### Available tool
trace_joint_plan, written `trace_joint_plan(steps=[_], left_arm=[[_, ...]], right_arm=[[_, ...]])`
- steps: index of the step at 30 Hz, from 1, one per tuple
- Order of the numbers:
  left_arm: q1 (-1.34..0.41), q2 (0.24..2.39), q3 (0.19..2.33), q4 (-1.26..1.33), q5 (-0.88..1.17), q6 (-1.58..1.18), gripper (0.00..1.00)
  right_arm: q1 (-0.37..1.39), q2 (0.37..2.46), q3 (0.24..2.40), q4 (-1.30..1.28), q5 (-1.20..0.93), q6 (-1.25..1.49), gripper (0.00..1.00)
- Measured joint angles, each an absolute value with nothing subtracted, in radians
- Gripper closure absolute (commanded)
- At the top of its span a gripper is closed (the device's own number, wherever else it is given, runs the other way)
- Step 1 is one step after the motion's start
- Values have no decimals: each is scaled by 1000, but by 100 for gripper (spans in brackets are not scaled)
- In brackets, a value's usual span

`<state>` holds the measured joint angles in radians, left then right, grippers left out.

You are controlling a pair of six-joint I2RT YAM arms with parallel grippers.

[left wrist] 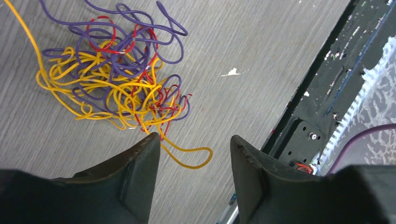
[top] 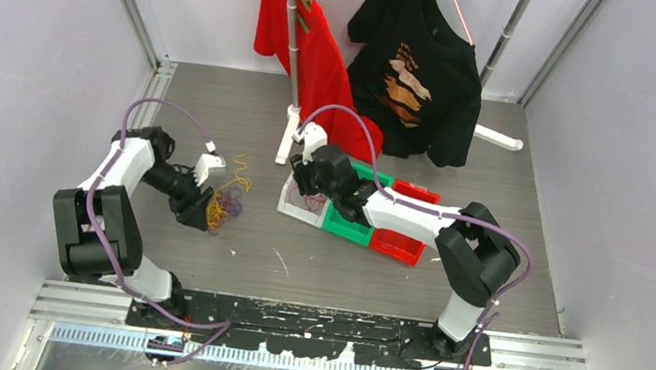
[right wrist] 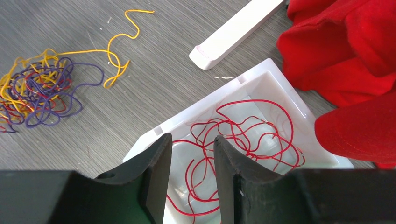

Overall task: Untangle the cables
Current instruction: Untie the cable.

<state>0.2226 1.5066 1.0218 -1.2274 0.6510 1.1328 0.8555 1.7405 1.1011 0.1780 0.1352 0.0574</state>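
Left gripper (left wrist: 195,137): fingers held wide apart, nothing gripped, just beside yellow-purple-red cable tangle (left wrist: 116,88) at left side of table (left wrist: 261,37). Right gripper (right wrist: 192,137): fingers narrowly parted, nothing clamped, above red cables (right wrist: 243,130) in white tray (right wrist: 275,74).

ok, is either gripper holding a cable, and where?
Neither holds anything: left gripper hangs open above the tangled cables; right gripper open above the red cables in the white tray.

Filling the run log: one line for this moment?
left gripper open near tangle; right gripper open above white bin; red cable inside
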Motion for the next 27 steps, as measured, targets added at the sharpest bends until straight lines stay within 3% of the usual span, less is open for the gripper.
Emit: trace_joint_plan(steps=[7,9,14,21,27], left_arm=[[204,1488,1005,-1122,619,1117,92],[201,1475,1006,-1103,607,1111,98],[197,1434,1013,-1103,585,1106,100],[197,1355,1032,-1121,579,1083,100],[197,1322,1050,-1132,600,1047,100]], right_arm=[[857,1740,1102,218,93,114,64],[858,1740,1105,223,76,126,68],[862,1740,1126,229,47,136,72],[896,1754,1171,279,-2,141,41],[982,1915,1275,360,-30,165,39]])
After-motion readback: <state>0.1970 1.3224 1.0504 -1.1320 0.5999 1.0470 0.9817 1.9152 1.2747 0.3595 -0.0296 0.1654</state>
